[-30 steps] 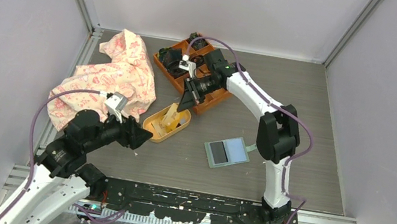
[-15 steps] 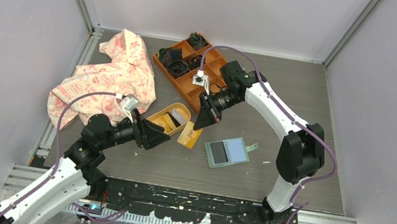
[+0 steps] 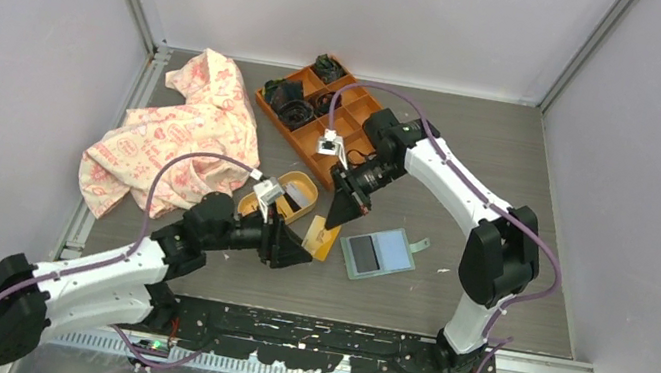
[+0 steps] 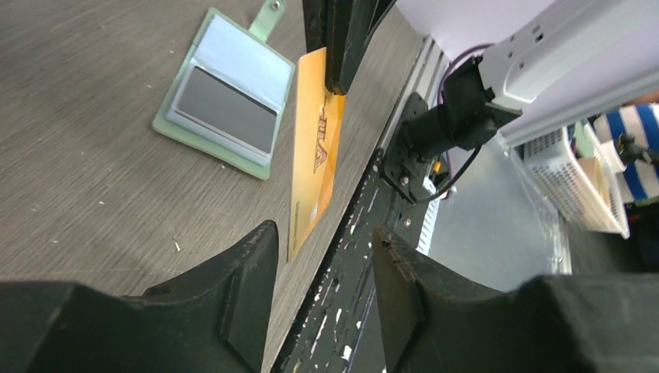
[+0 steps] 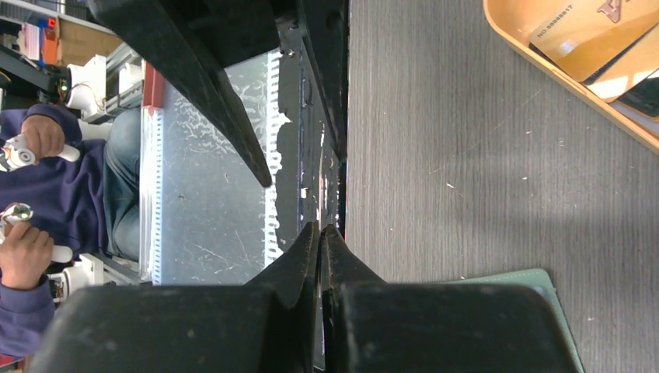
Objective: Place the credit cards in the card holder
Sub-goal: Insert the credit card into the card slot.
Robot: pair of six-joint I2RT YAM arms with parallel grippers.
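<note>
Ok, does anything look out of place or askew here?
Nothing spilled or damaged. The orange card hangs on edge, pinched at one end by the right gripper, its free end near the left gripper's open fingers. A crumpled patterned cloth lies heaped far left.

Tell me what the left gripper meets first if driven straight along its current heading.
Most likely the orange card hanging from the shut right gripper, just ahead of the open left gripper. The card holder lies farther off, aside.

The tabletop (image 4: 78, 179) shows a matt grey wood grain. The orange card (image 4: 315, 155) looks like smooth plastic, the printed cloth (image 3: 183, 132) soft and crumpled.
</note>
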